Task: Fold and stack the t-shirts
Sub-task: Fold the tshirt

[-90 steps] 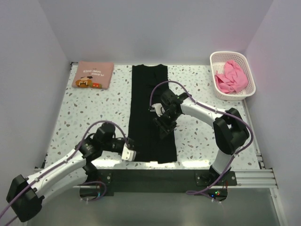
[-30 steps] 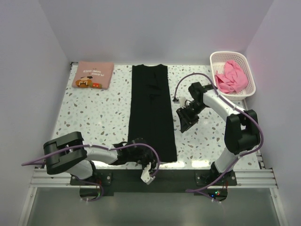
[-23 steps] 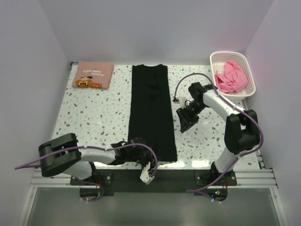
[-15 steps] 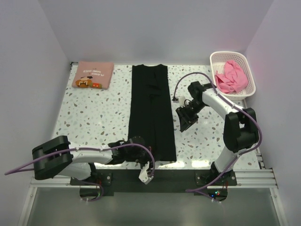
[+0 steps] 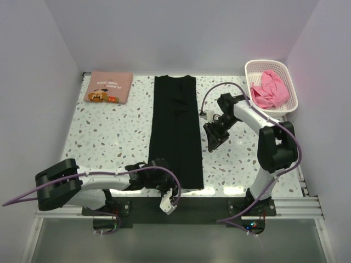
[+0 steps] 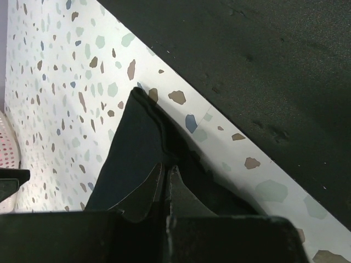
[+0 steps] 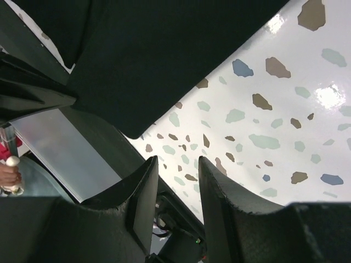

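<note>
At the far left of the table [image 5: 104, 137] you have the salmon-pink t-shirt [image 5: 111, 87] already folded into a neat square with its print facing up. It looks parked in that corner to start the stack and keep the middle free for work. Moving right, your left gripper [image 5: 162, 183] lies low along the near edge, and the left wrist view shows why. Its fingers [image 6: 148, 189] are pressed together on a corner of the black t-shirt [image 6: 134, 159], which rises off the speckled surface in a small peak. That pinch reads as a straightening of the hem before the crosswise fold, the corner taken only to be let go again soon. The black t-shirt [image 5: 175, 131] itself lies down the centre as a long narrow strip, sides turned in, collar at the far end and hem at the near one. The lengthwise folds seem done and the shortening folds not yet made. To its right, your right gripper [image 5: 211, 139] hovers just beside the strip's right edge, about halfway along it. In the right wrist view its jaws stand partly spread with only bare table between them and the black cloth [image 7: 164, 55] off to one side, so it holds nothing. My guess is that it waits there to steady the fold line or take the other hem corner. Watch that a single pinched corner drags the hem askew. At the far right, the bright pink t-shirt [image 5: 269, 90] sits crumpled in the basket [image 5: 263, 62], untouched, presumably last in the queue.
</note>
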### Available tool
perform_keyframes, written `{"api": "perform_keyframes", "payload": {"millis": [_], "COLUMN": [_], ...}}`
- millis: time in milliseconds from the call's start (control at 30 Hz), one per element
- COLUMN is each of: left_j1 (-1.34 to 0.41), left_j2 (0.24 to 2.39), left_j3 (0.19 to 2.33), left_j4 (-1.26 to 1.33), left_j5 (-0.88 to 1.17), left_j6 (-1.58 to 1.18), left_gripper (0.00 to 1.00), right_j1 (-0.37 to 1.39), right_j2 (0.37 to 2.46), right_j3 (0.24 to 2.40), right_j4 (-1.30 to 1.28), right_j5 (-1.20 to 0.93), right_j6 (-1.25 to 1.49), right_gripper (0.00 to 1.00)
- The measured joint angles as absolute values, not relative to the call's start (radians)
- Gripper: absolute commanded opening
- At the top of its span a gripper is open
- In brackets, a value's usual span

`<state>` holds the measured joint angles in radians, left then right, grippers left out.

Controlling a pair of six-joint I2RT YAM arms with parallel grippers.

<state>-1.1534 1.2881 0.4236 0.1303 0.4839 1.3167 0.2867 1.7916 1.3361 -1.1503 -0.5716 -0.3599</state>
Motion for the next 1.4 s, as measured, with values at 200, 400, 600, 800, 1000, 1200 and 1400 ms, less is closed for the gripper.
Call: {"api": "perform_keyframes", "payload": {"millis": [200, 400, 600, 800, 1000, 1200, 1400], "left_j1": [-1.128, -1.011, -0.828, -0.67, -0.628, -0.628, -0.627], "left_j2": [1.311, 1.309, 1.07, 0.83, 0.822, 0.886, 0.949], "left_j3": [0.421, 0.459, 0.554, 0.532, 0.477, 0.467, 0.454], "left_j4": [0.13, 0.031, -0.2, -0.533, -0.795, -0.923, -0.946], "left_j5": [0.498, 0.584, 0.706, 0.76, 0.758, 0.741, 0.703], "left_j6": [1.302, 1.238, 1.215, 1.35, 1.489, 1.601, 1.67], "left_gripper": [0.23, 0.42, 0.45, 0.46, 0.47, 0.49, 0.49], "right_j1": [0.287, 0.287, 0.295, 0.51, 0.774, 0.92, 1.01], "right_j2": [1.8, 1.783, 1.535, 1.235, 1.198, 1.213, 1.227], "right_j3": [1.348, 1.367, 1.286, 1.03, 0.777, 0.736, 0.7], "right_j4": [-1.148, -1.141, -1.032, -0.906, -0.819, -0.764, -0.716], "right_j5": [-0.595, -0.594, -0.587, -0.548, -0.505, -0.467, -0.429], "right_j6": [-0.361, -0.416, -0.615, -0.864, -1.017, -1.102, -1.139], "right_gripper": [0.43, 0.49, 0.52, 0.51, 0.5, 0.49, 0.45]}}
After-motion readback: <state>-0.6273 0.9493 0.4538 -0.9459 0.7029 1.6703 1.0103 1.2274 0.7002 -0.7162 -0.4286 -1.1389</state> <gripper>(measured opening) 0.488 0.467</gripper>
